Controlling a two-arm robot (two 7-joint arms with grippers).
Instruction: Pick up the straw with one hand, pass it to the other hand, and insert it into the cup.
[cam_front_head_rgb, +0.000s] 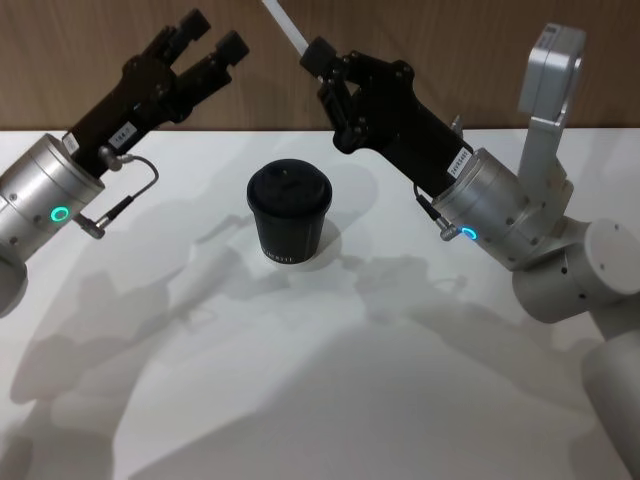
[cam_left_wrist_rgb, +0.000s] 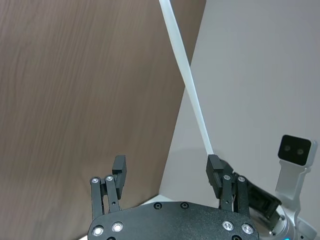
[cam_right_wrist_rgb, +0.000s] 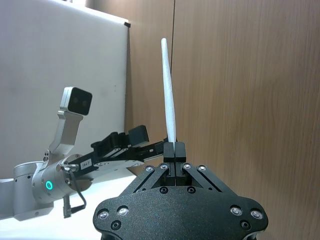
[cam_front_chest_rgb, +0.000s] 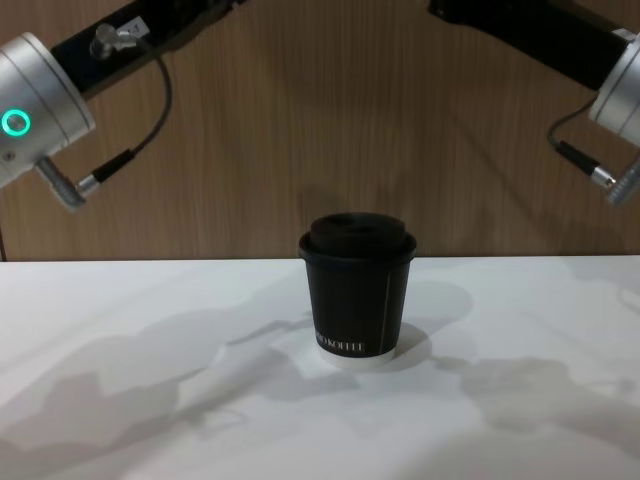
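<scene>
Table (cam_front_head_rgb: 300, 400): white, matte, with soft shadows of both arms across it.

Cup (cam_front_chest_rgb: 355, 290): stands upright near the middle of the table. The black domed lid is on, with white lettering low on the side and a white base rim. Nothing touches it. It sits below and between the two arms.

Left gripper (cam_front_head_rgb: 215, 32): raised well above the table on the robot's left, reaching up and toward the centre. The two black fingers stand clearly apart with nothing between them. There is a small white label on the black body. The silver wrist below it has a glowing green ring, and a thin cable (cam_front_head_rgb: 130, 195) loops off it. In the head view the fingertips are clear of the straw, with a gap between them.

Right gripper (cam_front_head_rgb: 318, 58): raised at about the same height on the robot's right, angled up toward the left gripper. Its fingers are pressed together on the lower end of the straw (cam_front_head_rgb: 285, 25). The right wrist view shows the pinch right at the fingertips. This gripper also has a white label and a lit ring at the wrist.

Straw: thin, white and straight, held in the air well above the cup. It runs on from the right fingertips, slanting up and toward the robot's left, and its top end passes out of the head view at the upper edge. In the left wrist view it seems to end at the tip of one of the left fingers; I cannot tell from that view whether it touches them.

Wall (cam_front_chest_rgb: 300, 130): brown wood panelling behind the table and both arms.
</scene>
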